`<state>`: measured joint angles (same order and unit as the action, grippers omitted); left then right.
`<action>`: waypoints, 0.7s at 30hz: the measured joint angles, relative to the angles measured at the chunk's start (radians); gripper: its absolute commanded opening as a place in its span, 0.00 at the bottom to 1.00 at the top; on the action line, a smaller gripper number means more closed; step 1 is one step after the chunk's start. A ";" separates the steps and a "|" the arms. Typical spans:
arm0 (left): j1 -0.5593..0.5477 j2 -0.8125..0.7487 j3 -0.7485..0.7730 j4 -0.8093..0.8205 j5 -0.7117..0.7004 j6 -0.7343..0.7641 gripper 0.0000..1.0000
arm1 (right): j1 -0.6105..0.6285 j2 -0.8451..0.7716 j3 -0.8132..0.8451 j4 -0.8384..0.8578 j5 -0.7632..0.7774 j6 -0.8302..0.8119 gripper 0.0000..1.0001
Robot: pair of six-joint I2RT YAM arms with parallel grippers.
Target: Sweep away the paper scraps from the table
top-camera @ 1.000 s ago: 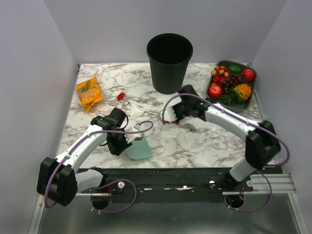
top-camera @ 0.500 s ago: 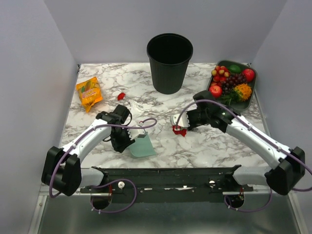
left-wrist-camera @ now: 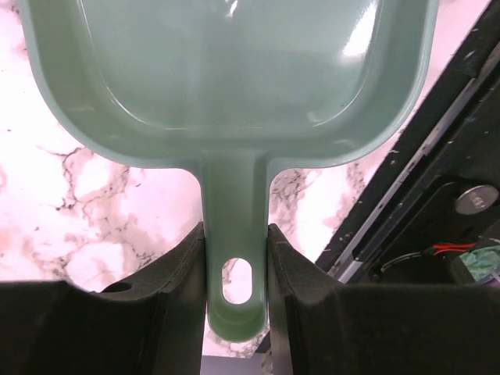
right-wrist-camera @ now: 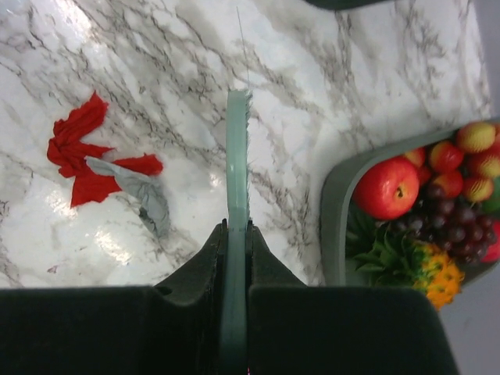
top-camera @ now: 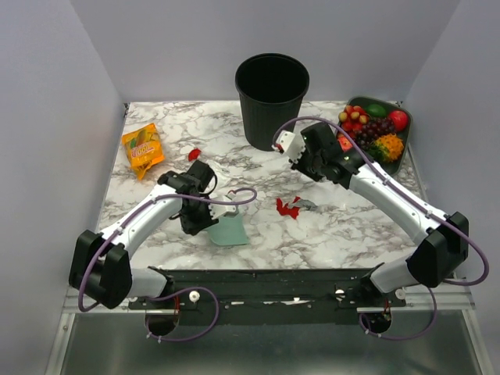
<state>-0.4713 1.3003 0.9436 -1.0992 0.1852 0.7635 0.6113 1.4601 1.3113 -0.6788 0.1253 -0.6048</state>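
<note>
A cluster of red paper scraps (top-camera: pixel 287 207) lies mid-table on the marble table (top-camera: pixel 344 226), and a single scrap (top-camera: pixel 194 155) lies further left. My left gripper (top-camera: pixel 205 220) is shut on the handle of the teal dustpan (top-camera: pixel 227 232), which rests left of the cluster. In the left wrist view the handle (left-wrist-camera: pixel 237 234) sits between the fingers (left-wrist-camera: pixel 176 289). My right gripper (top-camera: pixel 299 152) is shut on a small teal brush (right-wrist-camera: pixel 237 148), held behind the cluster near the bin. The right wrist view shows the scraps (right-wrist-camera: pixel 78 148) left of the brush.
A black bin (top-camera: pixel 272 98) stands at the back centre. A grey fruit tray (top-camera: pixel 406 144) is at the back right, its rim (right-wrist-camera: pixel 334 211) close to the brush. An orange snack packet (top-camera: pixel 142 148) lies at the left. A grey scrap (right-wrist-camera: pixel 147 195) lies beside the red ones.
My right gripper has lifted off the red scraps and swung back toward the bin, leaving them mid-table. My left gripper has shifted the dustpan slightly toward the back.
</note>
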 measured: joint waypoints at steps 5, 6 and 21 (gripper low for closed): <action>-0.010 0.075 0.029 0.021 -0.046 -0.001 0.00 | 0.000 0.021 -0.005 -0.075 0.048 0.097 0.01; -0.013 0.089 0.033 0.028 -0.052 -0.002 0.00 | 0.000 0.030 -0.011 -0.084 0.050 0.113 0.01; -0.121 0.227 0.087 0.087 -0.125 -0.018 0.00 | 0.017 0.233 0.167 -0.186 -0.198 0.401 0.01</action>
<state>-0.5922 1.5269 1.0309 -1.0126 0.0601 0.7452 0.6281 1.6936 1.4780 -0.8650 -0.0727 -0.2035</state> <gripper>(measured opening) 0.382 0.138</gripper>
